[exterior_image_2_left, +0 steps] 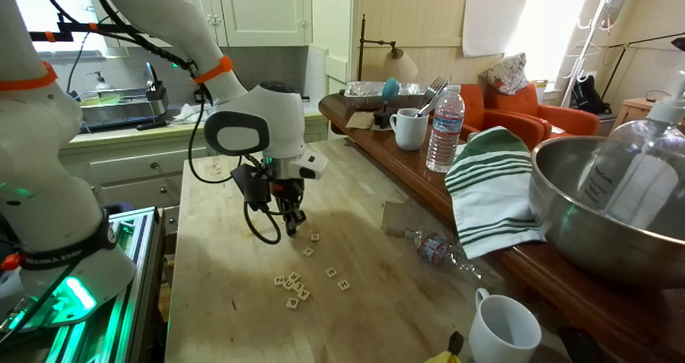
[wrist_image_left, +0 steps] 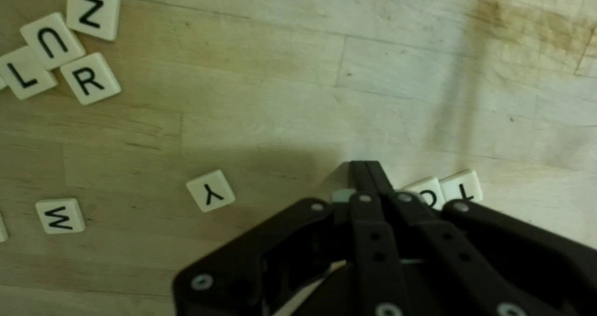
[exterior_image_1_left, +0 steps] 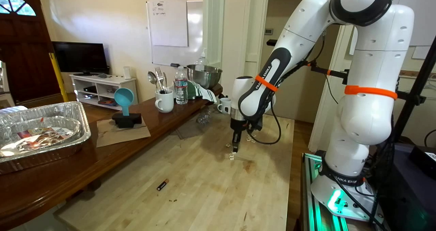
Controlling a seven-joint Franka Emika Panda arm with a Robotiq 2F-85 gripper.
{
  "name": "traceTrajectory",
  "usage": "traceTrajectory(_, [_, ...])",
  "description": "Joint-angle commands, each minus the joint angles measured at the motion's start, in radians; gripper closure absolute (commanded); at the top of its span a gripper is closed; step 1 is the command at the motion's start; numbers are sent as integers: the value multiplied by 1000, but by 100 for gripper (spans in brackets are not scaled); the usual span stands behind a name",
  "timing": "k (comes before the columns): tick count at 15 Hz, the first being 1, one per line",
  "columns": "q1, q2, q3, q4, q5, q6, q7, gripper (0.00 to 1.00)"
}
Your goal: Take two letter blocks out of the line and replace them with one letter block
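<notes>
The black two-fingered gripper [wrist_image_left: 365, 163] is standing fully closed, gripping nothing visible; it should be parting narrowly, sparing the nearby square cream letter tiles [wrist_image_left: 450, 185].

- Robot arm [exterior_image_1_left: 306, 16]: one unit.
- Gripper [wrist_image_left: 366, 163]: one unit.
- Letter blocks [exterior_image_2_left: 291, 303]: ten countable in an exterior view; ten recognizable in the wrist view, some only in part. Combined total: cannot be determined.
- Light wooden worktop [exterior_image_1_left: 238, 197]: one.
- White mugs [exterior_image_1_left: 165, 103]: two, shown in both exterior views.
- Clear water bottles [exterior_image_2_left: 446, 133]: two, shown in both exterior views.
- Pump bottles [exterior_image_2_left: 639, 183]: two in an exterior view.
- Metal bowl [exterior_image_2_left: 583, 234]: one.
- Foil trays [exterior_image_1_left: 75, 110]: two in an exterior view.
- Battery [exterior_image_1_left: 162, 184]: one.
- Blue utensil [exterior_image_1_left: 124, 96]: one.
- Green-striped towel [exterior_image_2_left: 492, 191]: one.
- Television [exterior_image_1_left: 80, 57]: one.
- Orange armchairs [exterior_image_2_left: 567, 118]: two.
- Shaded lamp [exterior_image_2_left: 401, 67]: one.
- Patterned cushion [exterior_image_2_left: 504, 75]: one.
- Cutlery [exterior_image_1_left: 152, 77]: several overlapping pieces; exact count unreadable.
</notes>
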Motion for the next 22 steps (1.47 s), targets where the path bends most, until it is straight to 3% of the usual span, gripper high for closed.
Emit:
traceTrajectory(1, [16, 54, 13, 15, 15, 35, 42, 100])
traceTrajectory(22, [25, 67, 22, 23, 17, 19, 170, 100])
